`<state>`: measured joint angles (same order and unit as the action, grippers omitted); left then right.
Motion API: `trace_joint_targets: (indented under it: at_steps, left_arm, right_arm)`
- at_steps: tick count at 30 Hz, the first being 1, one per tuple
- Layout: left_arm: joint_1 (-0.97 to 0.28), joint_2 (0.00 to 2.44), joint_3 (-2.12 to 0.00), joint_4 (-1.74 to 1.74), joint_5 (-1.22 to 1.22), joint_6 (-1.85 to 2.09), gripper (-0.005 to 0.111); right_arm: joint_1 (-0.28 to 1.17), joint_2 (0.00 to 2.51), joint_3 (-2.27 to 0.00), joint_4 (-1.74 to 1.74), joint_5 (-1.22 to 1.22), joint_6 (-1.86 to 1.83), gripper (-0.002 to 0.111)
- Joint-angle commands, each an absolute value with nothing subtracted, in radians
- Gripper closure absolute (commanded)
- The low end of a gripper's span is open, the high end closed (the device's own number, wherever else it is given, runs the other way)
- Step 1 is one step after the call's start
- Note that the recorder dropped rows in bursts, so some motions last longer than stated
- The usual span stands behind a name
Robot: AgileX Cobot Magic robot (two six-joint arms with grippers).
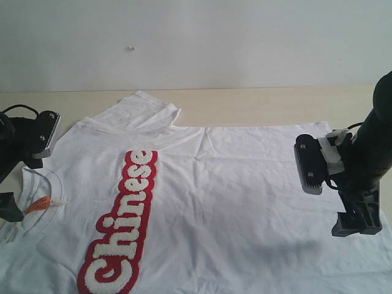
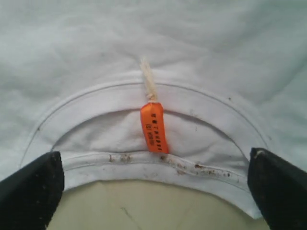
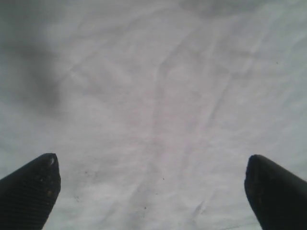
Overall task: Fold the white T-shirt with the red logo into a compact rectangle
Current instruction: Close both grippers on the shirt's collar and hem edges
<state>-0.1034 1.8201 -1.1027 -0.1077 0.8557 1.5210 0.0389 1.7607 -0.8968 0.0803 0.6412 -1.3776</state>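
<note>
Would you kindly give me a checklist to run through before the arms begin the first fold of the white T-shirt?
1. Grippers free: ok. The left gripper and right gripper both stand open, holding nothing.
2. Left gripper at the neck: ok. It faces the ribbed round collar, with the small orange neck tag centred.
3. Right gripper over cloth: ok. Only plain fabric of the thin white cotton T-shirt lies beneath it.
4. Cloth smooth: not ok. Wrinkles run across the body and the far sleeve is creased.
5. Long red logo band facing up: ok.
6. Near sleeve and near edge: cannot tell, cut off in the exterior view.
</note>
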Motion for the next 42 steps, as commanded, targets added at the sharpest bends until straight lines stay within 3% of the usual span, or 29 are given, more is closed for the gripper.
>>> trace_joint_targets:
  at_steps: [1, 20, 31, 42]
  left_arm:
    - [-0.105, 1.863, -1.108, -0.060, 0.861, 1.536, 0.001]
    - [-0.110, 1.914, -1.108, -0.037, 0.841, 1.584, 0.002]
    - [-0.198, 1.967, -1.108, -0.037, 0.782, 1.592, 0.002]
    - [-0.197, 2.014, -1.108, 0.006, 0.786, 1.540, 0.002]
  right_arm:
    - [0.034, 1.762, -0.907, 0.043, 0.637, -1.387, 0.003]
    - [0.034, 1.762, -0.907, 0.015, 0.622, -1.411, 0.003]
    - [0.034, 1.762, -0.907, 0.019, 0.606, -1.411, 0.003]
    - [0.002, 1.770, -0.907, 0.000, 0.610, -1.457, 0.003]
